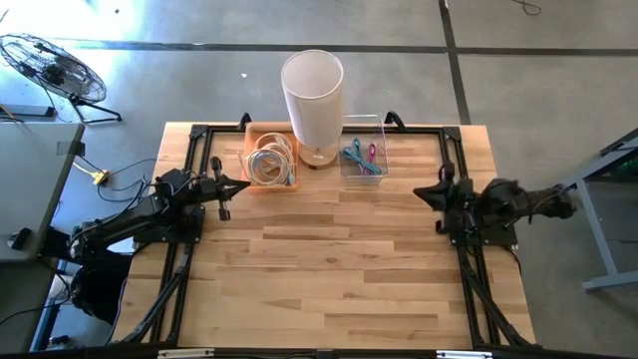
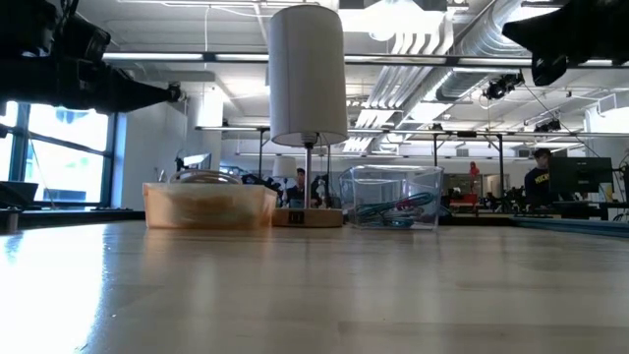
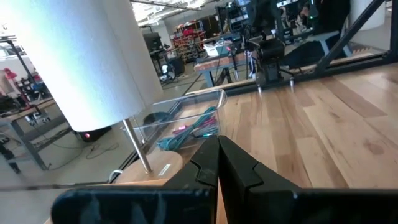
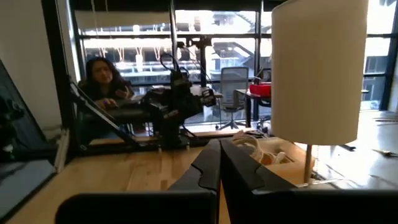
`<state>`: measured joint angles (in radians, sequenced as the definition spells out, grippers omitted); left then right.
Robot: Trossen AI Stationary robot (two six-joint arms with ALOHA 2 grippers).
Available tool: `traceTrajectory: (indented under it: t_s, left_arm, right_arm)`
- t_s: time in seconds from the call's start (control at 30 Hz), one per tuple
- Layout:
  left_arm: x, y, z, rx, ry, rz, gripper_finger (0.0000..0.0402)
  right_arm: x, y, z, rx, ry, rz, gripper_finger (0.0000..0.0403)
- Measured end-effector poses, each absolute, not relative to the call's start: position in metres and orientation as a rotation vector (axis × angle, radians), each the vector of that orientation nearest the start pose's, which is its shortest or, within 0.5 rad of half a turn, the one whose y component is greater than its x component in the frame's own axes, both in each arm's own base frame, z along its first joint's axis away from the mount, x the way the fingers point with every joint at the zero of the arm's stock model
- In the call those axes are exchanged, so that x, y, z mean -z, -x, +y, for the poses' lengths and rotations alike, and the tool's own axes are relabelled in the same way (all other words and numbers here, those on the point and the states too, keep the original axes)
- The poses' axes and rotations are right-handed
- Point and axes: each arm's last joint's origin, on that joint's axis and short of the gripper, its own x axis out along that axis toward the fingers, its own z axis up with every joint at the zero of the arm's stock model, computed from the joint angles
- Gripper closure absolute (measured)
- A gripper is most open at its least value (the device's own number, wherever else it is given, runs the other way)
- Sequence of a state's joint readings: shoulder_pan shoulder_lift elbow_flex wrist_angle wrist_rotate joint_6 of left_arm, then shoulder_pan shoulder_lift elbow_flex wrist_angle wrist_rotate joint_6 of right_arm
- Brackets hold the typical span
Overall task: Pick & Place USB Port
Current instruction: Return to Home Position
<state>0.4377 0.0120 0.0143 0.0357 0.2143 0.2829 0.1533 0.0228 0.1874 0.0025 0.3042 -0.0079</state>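
Overhead: both arms are folded low at opposite edges of the wooden table [image 1: 329, 279] and point inward at each other. My left gripper [image 1: 242, 185] sits just beside the orange bin [image 1: 269, 188]. My right gripper [image 1: 419, 193] lies near the transparent bin [image 1: 384, 140] but apart from it. The white usb cable [image 1: 269, 160] is coiled loosely inside the orange bin. Blue and pink cables [image 1: 359, 157] lie tangled in the transparent bin. A tall white cylindrical lamp [image 1: 312, 90] stands between the bins on a wooden base.

Table level: the bins rest flat on either side of the lamp's thin metal stem. The orange one is translucent with rounded corners; the other is clear plastic with straight walls.

Left wrist: my two dark fingers are pressed tip to tip with nothing between them, aimed toward the clear bin. Smooth planked grain lies below.

Right wrist: my fingers are likewise pinched together and empty, facing the lamp and the coiled cable. A person [image 4: 102, 78] shows beyond the table.
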Motion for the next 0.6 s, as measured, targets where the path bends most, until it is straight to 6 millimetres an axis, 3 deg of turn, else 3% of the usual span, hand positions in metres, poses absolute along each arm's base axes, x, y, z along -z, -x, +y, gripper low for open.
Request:
traceTrajectory:
  t_s: [0.33, 0.6]
  left_arm:
    - [-0.171, -0.090, 0.035, -0.226, -0.294, -0.004, 0.0401]
    - [-0.171, -0.090, 0.035, -0.223, -0.291, -0.005, 0.0401]
  right_arm:
    - [-0.195, -0.093, 0.007, 0.104, -0.071, -0.156, 0.0403]
    - [-0.184, -0.096, 0.008, 0.079, -0.071, -0.177, 0.0403]
